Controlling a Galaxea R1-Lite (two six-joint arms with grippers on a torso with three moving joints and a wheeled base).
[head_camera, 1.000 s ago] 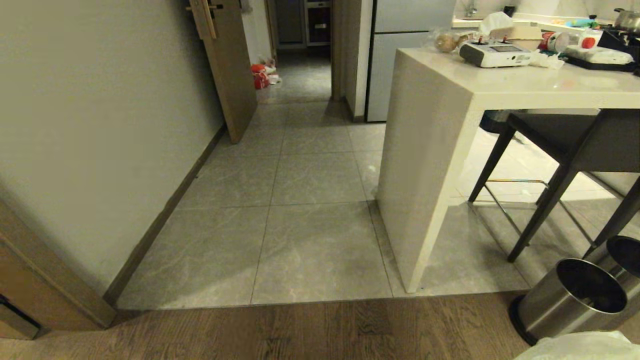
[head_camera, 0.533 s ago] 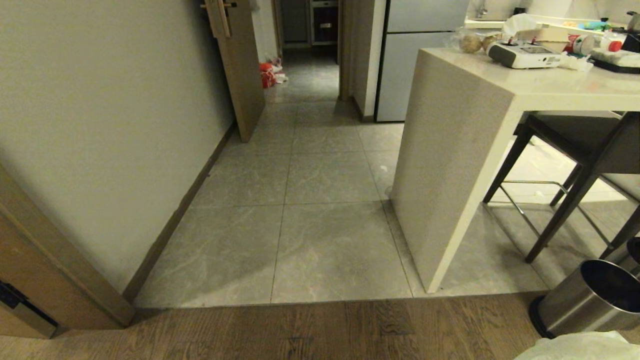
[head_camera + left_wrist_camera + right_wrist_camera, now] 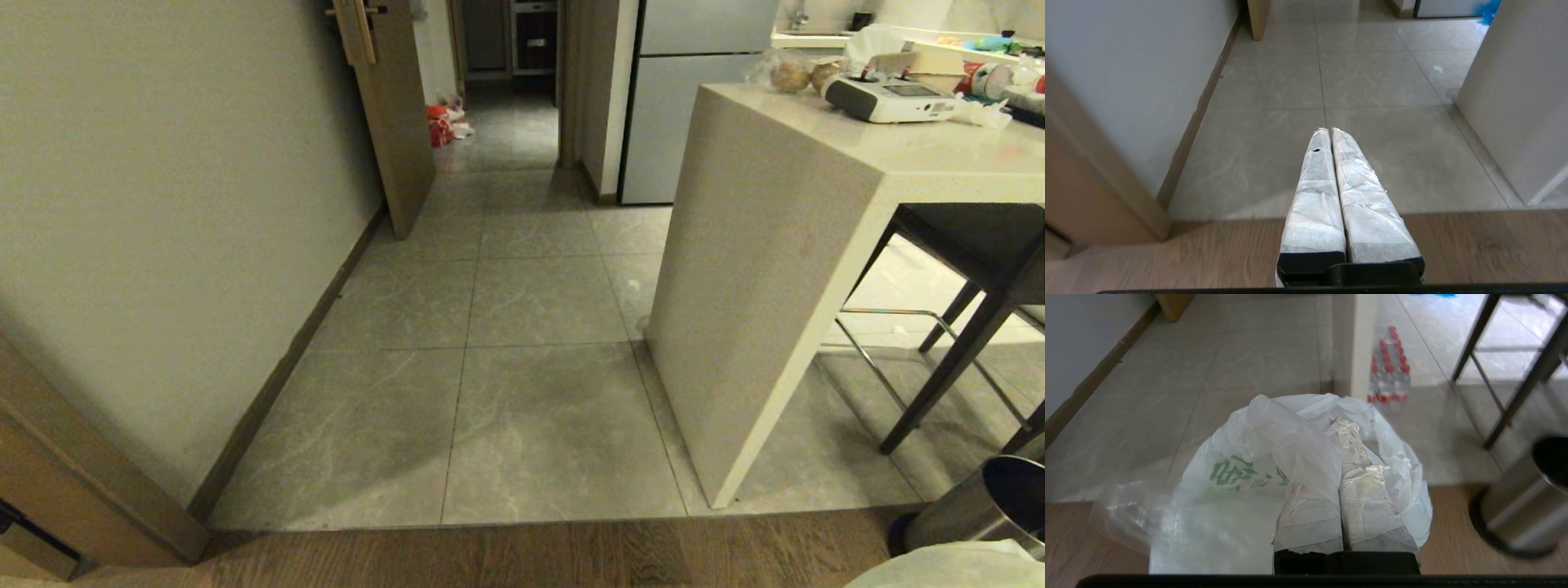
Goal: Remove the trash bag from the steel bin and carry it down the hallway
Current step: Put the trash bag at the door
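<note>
Right gripper point(image 3: 1345, 428) is clamped shut on the trash bag point(image 3: 1257, 477): plastic bunched over both taped fingers point(image 3: 1367, 498), green print facing up, bag body hanging out ahead and to one side of the fingers. In the head view the bag point(image 3: 951, 567) shows only at the lower right corner. Steel bin point(image 3: 984, 506) sits just beside it, dark inside, no liner visible, so extraction looks done. Hallway point(image 3: 522, 269) runs straight ahead, long axis away from the robot, wall on the left and white counter point(image 3: 751, 269) on the right. Left gripper point(image 3: 1329, 131) is closed on nothing, pointing down the same tiled lane. Next: drive forward, keeping the bag off the counter leg.
</note>
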